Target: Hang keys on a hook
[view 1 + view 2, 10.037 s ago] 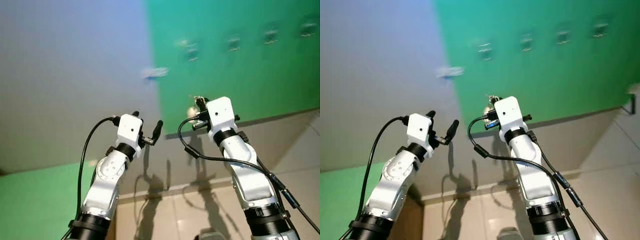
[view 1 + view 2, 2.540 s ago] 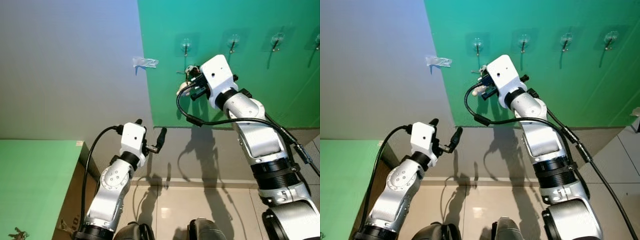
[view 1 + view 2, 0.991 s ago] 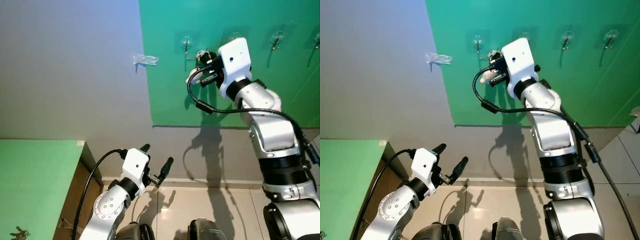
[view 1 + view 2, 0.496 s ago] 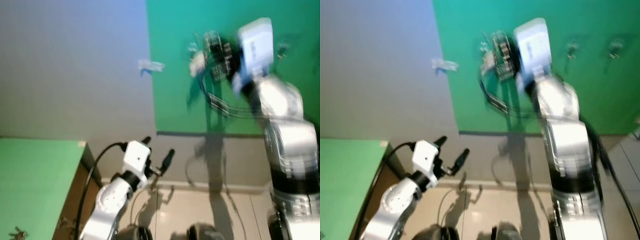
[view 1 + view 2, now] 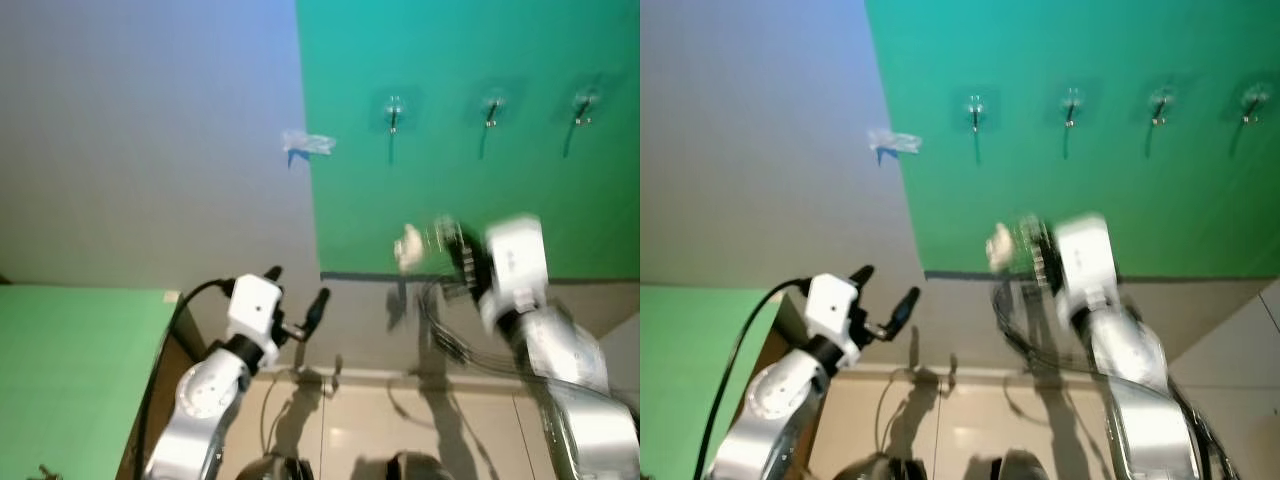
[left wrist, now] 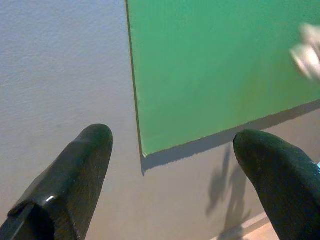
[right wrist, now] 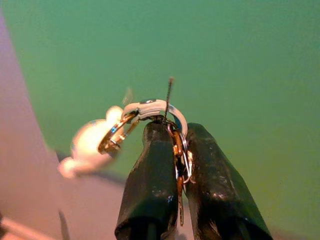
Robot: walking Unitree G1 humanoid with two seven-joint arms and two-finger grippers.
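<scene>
Looking from left to right, a grey wall is seen first, then a green panel covering the right part of the wall.

The left gripper is held low at the left, near the panel's lower corner. Its two black fingers are spread wide apart with nothing between them.

A scrap of clear tape is stuck at the seam between grey and green.

Further right, a row of hooks is fixed high on the panel. Nothing is hung on them.

The right gripper is raised at the right, well below the hooks and blurred in the head views. Its fingers are pressed together on the keys. A pale strap arches above the fingertips, and a pale fob dangles from it to one side.

By judgement, the keys are light, stiff metal, but they are loosely jointed, so the strap and fob will likely swing with any quick move. Smooth metal may slip or pivot between the pads. The present hold on the ring looks less apt, since it is not left free to be slipped over a hook. A firm squeeze and slow approach are advised.
</scene>
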